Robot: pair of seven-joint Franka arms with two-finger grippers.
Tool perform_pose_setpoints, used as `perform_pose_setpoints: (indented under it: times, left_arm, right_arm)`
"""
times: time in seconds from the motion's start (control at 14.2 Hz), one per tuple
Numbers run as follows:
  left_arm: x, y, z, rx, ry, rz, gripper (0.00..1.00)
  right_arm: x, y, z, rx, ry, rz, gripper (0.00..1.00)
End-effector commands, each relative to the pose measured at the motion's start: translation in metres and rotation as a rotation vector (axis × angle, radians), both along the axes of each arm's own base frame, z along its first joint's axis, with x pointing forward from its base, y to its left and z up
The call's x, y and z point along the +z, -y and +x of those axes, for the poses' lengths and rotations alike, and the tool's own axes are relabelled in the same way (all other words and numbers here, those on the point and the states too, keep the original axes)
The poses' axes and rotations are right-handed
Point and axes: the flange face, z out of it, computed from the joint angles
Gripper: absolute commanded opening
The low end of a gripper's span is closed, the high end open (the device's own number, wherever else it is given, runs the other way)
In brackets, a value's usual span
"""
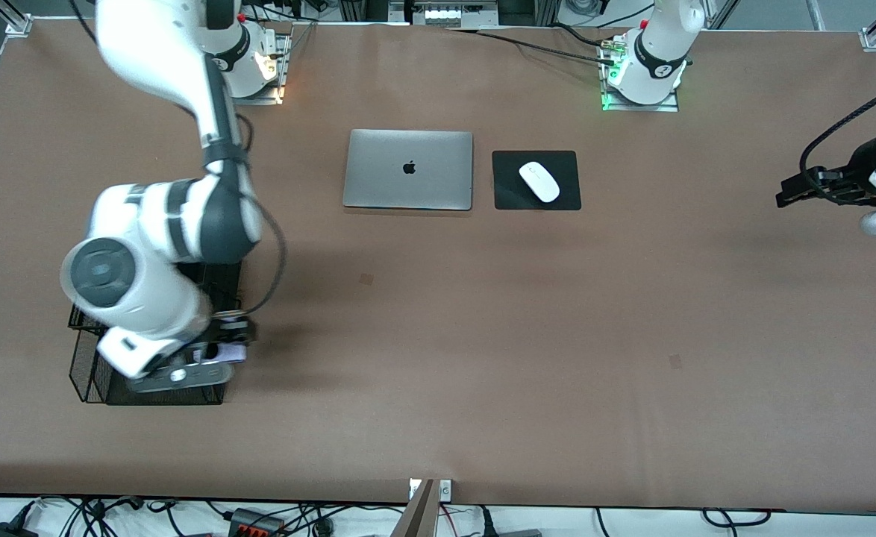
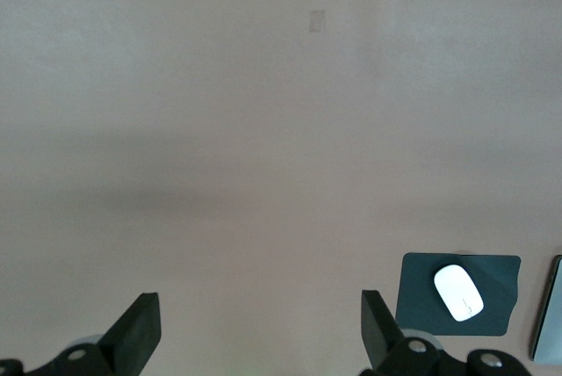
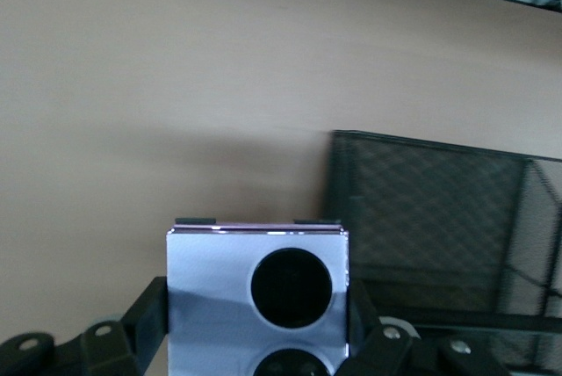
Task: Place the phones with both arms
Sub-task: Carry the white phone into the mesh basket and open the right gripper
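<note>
A lavender-white flip phone [image 3: 219,306] with two round black lenses sits between the fingers of my right gripper [image 3: 259,306], which is shut on it. In the front view the right gripper [image 1: 227,344] hangs with the phone [image 1: 223,353] over the rim of a black mesh basket [image 1: 87,373], on the side toward the table's middle. The right arm hides most of the basket's inside. My left gripper [image 1: 789,190] waits open and empty above the bare table at the left arm's end; its fingers [image 2: 140,328] stand wide apart.
A closed silver laptop [image 1: 408,170] lies mid-table near the robots' bases. Beside it a white mouse [image 1: 539,181] rests on a black pad [image 1: 509,195]; mouse [image 2: 457,292] and pad [image 2: 421,306] also show in the left wrist view. The mesh basket [image 3: 439,209] stands by the held phone.
</note>
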Motion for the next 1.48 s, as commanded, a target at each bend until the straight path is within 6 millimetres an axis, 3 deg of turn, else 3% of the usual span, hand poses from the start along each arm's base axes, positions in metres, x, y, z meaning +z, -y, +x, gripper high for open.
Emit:
perform_pose_setpoints:
  times: [0.0, 0.14, 0.35, 0.98, 1.34, 1.41]
  left_arm:
    - [0.007, 0.009, -0.003, -0.028, 0.07, 0.0, 1.0]
    - [0.005, 0.022, -0.004, -0.056, 0.064, 0.023, 1.0]
    - [0.004, 0.035, -0.009, -0.089, 0.025, 0.055, 1.0]
    - [0.01, 0.043, -0.007, -0.102, 0.034, 0.044, 1.0]
    - [0.007, 0.037, -0.007, -0.091, 0.029, 0.015, 1.0]
    - [0.007, 0.037, -0.007, -0.093, 0.029, 0.017, 1.0]
  right_arm:
    - [0.003, 0.074, 0.01, -0.001, -0.015, 0.007, 0.2]
    - [-0.007, 0.112, 0.016, -0.024, -0.006, 0.003, 0.2]
    - [-0.038, 0.135, 0.017, -0.053, 0.006, -0.007, 0.2]
    - [-0.104, 0.146, 0.022, -0.048, 0.038, 0.049, 0.21]
    - [-0.148, 0.167, 0.013, -0.062, 0.018, 0.086, 0.22]
    - [-0.156, 0.168, 0.011, -0.057, 0.02, 0.084, 0.3]
